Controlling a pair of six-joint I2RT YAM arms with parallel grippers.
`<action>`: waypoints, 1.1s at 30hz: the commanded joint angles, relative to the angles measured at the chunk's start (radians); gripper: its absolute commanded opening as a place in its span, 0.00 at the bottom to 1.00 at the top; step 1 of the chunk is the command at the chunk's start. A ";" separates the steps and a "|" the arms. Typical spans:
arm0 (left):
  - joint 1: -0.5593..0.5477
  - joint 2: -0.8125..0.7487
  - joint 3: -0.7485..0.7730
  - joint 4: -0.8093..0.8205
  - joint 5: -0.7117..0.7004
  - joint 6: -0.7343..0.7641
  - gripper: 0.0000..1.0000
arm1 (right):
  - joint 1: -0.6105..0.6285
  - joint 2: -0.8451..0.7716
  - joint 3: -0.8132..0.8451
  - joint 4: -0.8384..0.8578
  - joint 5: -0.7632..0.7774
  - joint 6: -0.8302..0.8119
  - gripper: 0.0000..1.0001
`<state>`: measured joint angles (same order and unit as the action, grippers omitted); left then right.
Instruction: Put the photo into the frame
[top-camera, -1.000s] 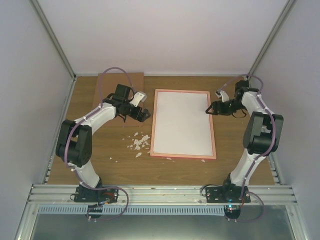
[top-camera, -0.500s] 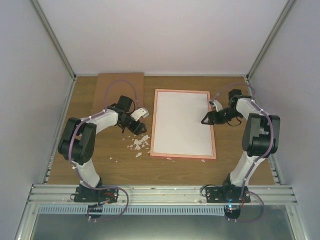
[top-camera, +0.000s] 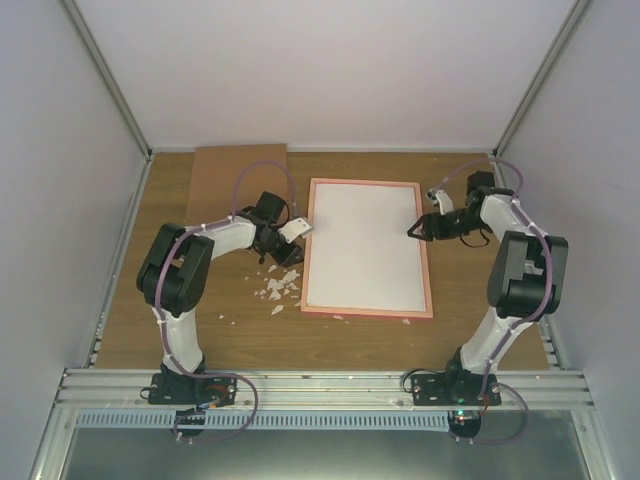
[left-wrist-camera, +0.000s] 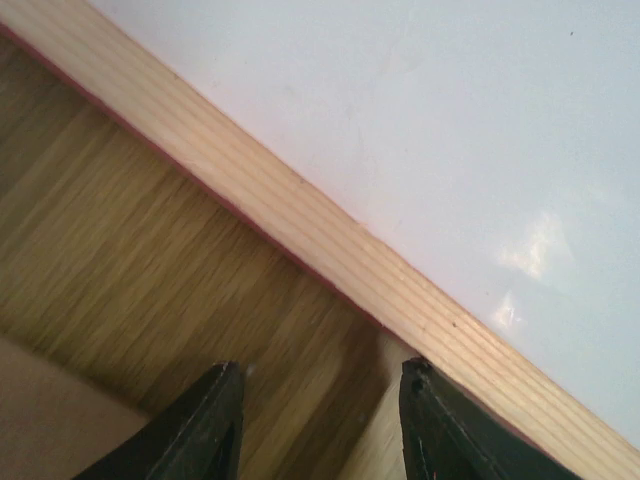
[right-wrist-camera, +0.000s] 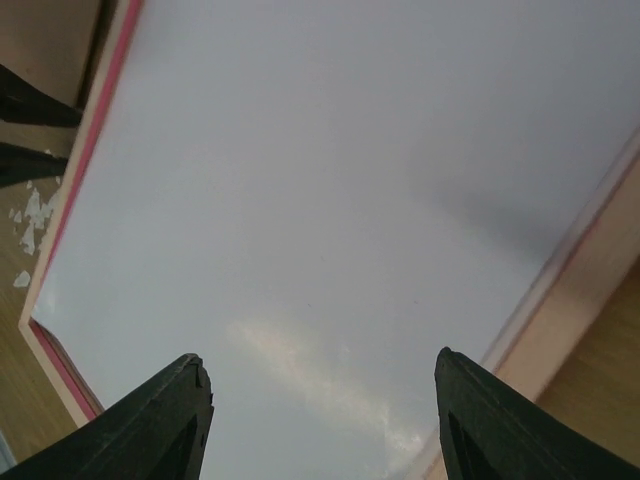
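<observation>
Upper left on the table (top-camera: 330, 345), a brown board (top-camera: 240, 172). Right of it we note the left pincer (top-camera: 290, 250), released, just beside the left edge of the frame (top-camera: 366, 183). White crumbs (top-camera: 280, 285) below. Frame flat at centre, white sheet inside. Right pincer (top-camera: 415, 230), partly open, over its upper right edge.

A: Top cam?
B: Fixed, high behind the arm bases (top-camera: 190, 385), looks down on the whole table (top-camera: 200, 330).
A: Wrists?
B: L: v. close, low, on the left rim of the frame (left-wrist-camera: 300, 232). R: close too, at the right rim, faces left across it. All 3 share the frame.
</observation>
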<state>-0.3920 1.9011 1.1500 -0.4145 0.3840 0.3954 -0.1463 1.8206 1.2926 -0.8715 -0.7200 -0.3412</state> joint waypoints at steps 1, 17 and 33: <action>-0.066 0.063 0.029 0.020 -0.028 0.006 0.45 | -0.005 -0.037 0.039 0.052 -0.045 0.019 0.62; 0.122 -0.006 0.149 -0.018 -0.074 0.016 0.69 | 0.141 -0.033 0.065 0.317 -0.188 0.273 0.71; 0.426 0.077 0.186 -0.019 -0.207 0.032 0.92 | 0.529 0.173 0.203 0.575 -0.129 0.545 0.85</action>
<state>0.0013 1.9568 1.3460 -0.4435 0.2176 0.3977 0.3141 1.9312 1.4342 -0.3458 -0.8696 0.1390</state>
